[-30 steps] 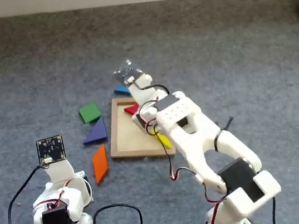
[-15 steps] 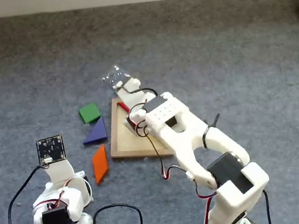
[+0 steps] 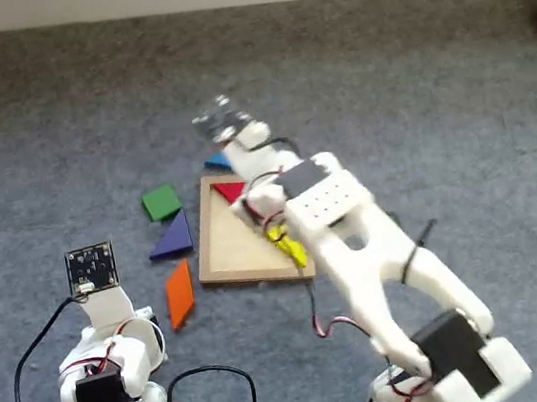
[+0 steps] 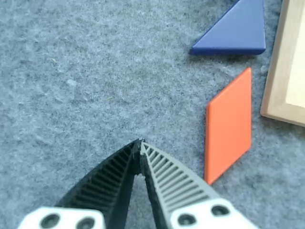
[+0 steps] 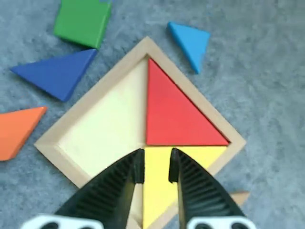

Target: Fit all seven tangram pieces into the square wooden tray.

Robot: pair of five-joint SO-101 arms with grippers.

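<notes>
High view shows the right arm [image 3: 355, 239] reaching across the wooden tray [image 3: 216, 244], blocking the tray's right side and most of the yellow piece [image 3: 289, 246]. A corner of the red triangle [image 3: 230, 191] peeks out beside the arm. In the right wrist view the right claw [image 5: 156, 162] is slightly spread with nothing between its fingers. It hangs over the yellow piece, which lies in the tray touching the red triangle and is largely hidden behind the fingers.

Outside the tray, on the grey bench [image 3: 429, 56], lie a light blue triangle [image 5: 190, 40], a green square [image 3: 161, 202], a dark blue triangle [image 3: 173, 235] and an orange parallelogram [image 3: 179, 292]. The parallelogram sits just beside the tray's rim.

The left claw [image 4: 139, 143] is pressed together over bare bench near the parallelogram. A tan sliver [image 5: 240, 196] past the tray's corner is too cut off to identify.
</notes>
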